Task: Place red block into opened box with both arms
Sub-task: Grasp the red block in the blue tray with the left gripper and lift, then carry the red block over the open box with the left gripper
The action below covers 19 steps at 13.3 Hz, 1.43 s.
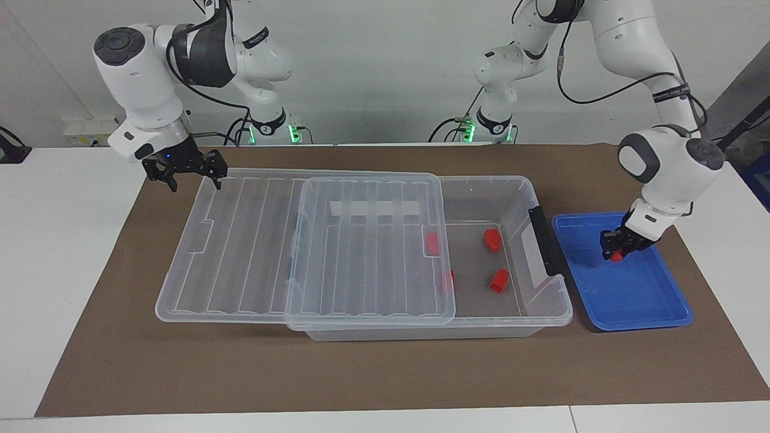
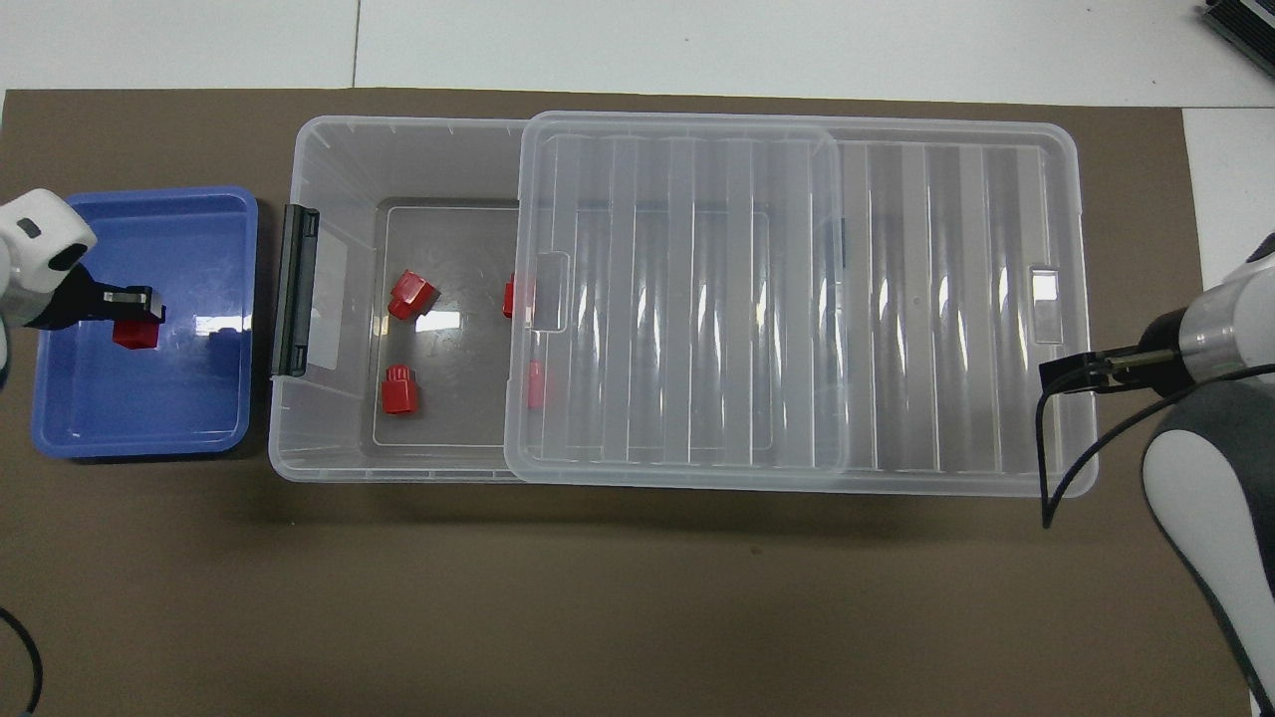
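Our left hand [image 1: 619, 248] pinches the red block [image 1: 616, 257] above the blue tray [image 1: 637, 307], ready to carry it over. Our right hand [image 1: 187, 171], fingers spread, waits over the slid-back lid [image 1: 252, 252], which leaves the box [image 1: 541, 300] open.

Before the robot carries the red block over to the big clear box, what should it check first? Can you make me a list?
1. Left claw shut on the red block: ok.
2. Block lifted off the blue tray: looks so, cannot tell for sure.
3. Lid slid aside, leaving the box open at the left arm's end: ok.
4. Free floor in the open part beside the two uncovered blocks: ok.
5. Right claw open, over the lid's corner at the right arm's end, out of the carrying path: ok.
6. Black side bar stands between tray and opening, so the block must pass above it: not yet done.
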Available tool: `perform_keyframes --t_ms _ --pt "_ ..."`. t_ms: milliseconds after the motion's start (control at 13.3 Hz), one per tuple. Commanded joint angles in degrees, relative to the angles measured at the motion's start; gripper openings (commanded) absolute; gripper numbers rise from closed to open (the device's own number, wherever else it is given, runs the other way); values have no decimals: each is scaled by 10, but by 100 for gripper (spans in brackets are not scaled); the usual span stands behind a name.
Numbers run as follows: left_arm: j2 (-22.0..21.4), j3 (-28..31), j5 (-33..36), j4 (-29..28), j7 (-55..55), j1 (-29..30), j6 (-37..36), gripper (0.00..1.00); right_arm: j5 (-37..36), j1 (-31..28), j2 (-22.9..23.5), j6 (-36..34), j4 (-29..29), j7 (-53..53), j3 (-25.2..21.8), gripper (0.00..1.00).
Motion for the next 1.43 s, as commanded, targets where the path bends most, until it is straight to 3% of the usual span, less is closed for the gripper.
perform_keyframes --t_ms 0,226,603,905,1357 --pt "-27 5 -6 105 -90 -54 -177 0 5 33 11 -36 58 101 2 100" --pt "-49 -8 -46 152 -208 -97 -244 0 8 47 33 -79 140 156 2 100" --pt "-81 -37 -63 157 -407 -197 -247 0 9 37 59 -147 224 156 1 100" --pt "-92 -40 -57 139 -481 -267 -202 0 9 32 56 -153 207 151 -2 100" --pt "-113 -41 -24 38 -473 -278 -126 0 9 30 47 -146 186 146 -2 100"
